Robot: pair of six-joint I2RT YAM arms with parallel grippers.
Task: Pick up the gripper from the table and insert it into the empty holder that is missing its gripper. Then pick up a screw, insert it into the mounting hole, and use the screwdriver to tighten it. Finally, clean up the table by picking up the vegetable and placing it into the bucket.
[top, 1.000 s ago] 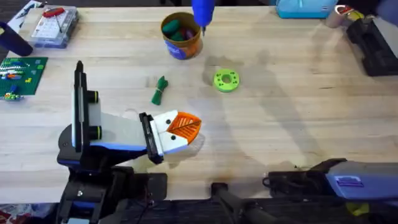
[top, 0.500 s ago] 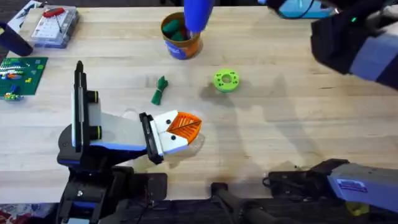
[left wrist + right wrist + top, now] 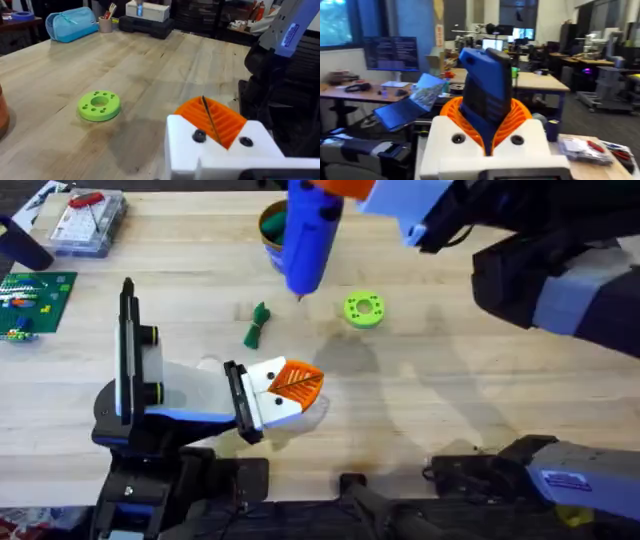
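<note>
My right gripper (image 3: 338,190) hangs high over the far middle of the table, shut on the blue screwdriver (image 3: 305,238). The screwdriver's metal tip points down between the vegetable and the green disc. In the right wrist view the screwdriver (image 3: 487,92) stands clamped between the orange pads of my right gripper (image 3: 487,127). The dark-green vegetable (image 3: 257,326) lies on the wood. The orange bucket (image 3: 268,228) is partly hidden behind the screwdriver. My left gripper (image 3: 300,383) rests low near the front, pads (image 3: 227,122) together with nothing held. The gripper piece, holder and screw are in view on my left arm.
A light-green disc (image 3: 363,310) with a hole lies right of the vegetable, and the disc (image 3: 99,105) also faces my left gripper. A clear parts box (image 3: 88,220) and a green board (image 3: 32,302) sit at the far left. A blue pouch (image 3: 72,22) sits beyond the disc.
The right arm has swung in from the far right and now looms large. The screwdriver has come nearer, from over the bucket toward the vegetable. The left arm has not moved.
</note>
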